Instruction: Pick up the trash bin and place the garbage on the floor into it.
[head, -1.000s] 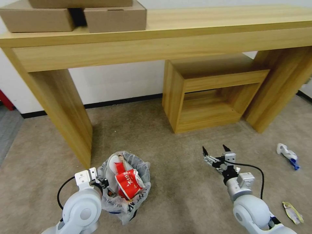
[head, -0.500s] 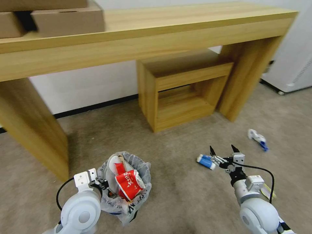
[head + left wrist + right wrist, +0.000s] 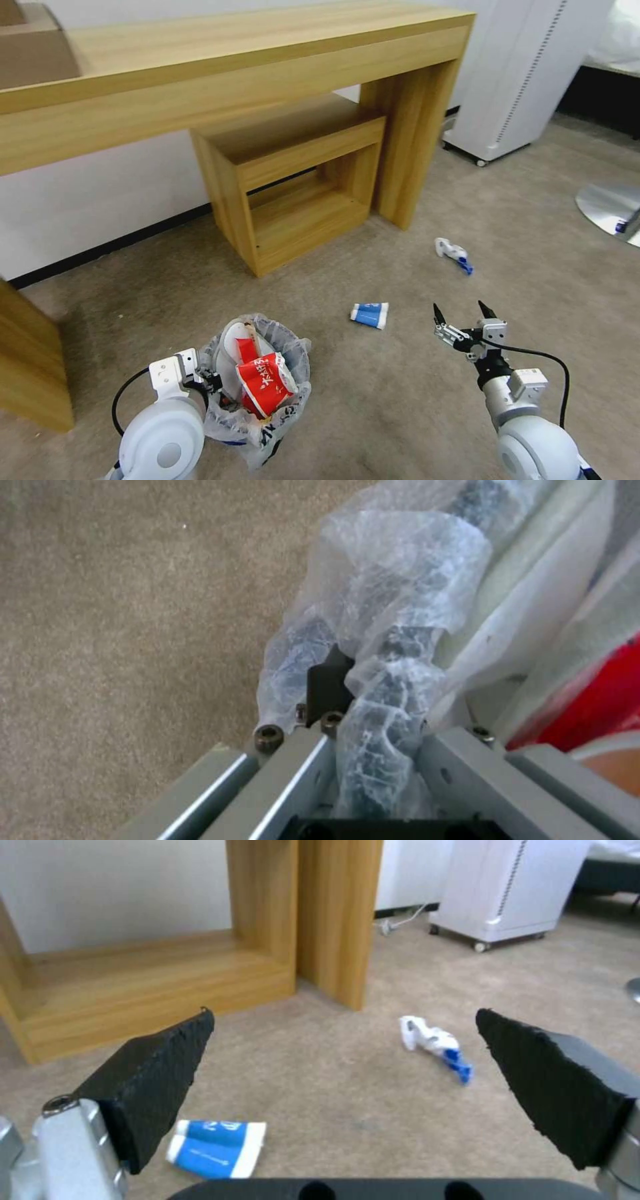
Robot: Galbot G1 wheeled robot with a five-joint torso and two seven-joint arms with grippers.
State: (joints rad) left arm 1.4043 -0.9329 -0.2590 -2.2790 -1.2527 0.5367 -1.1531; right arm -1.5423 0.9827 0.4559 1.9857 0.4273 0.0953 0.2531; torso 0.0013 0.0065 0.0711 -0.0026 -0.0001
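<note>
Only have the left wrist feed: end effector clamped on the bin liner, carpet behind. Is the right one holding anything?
Observer: No. The right end effector is open and empty, hovering above the floor.
Operator: Any garbage within its reach?
Observer: Probably. A blue-white packet lies flat on the carpet just to its left, on the side toward the trash bin, not touching either.
</note>
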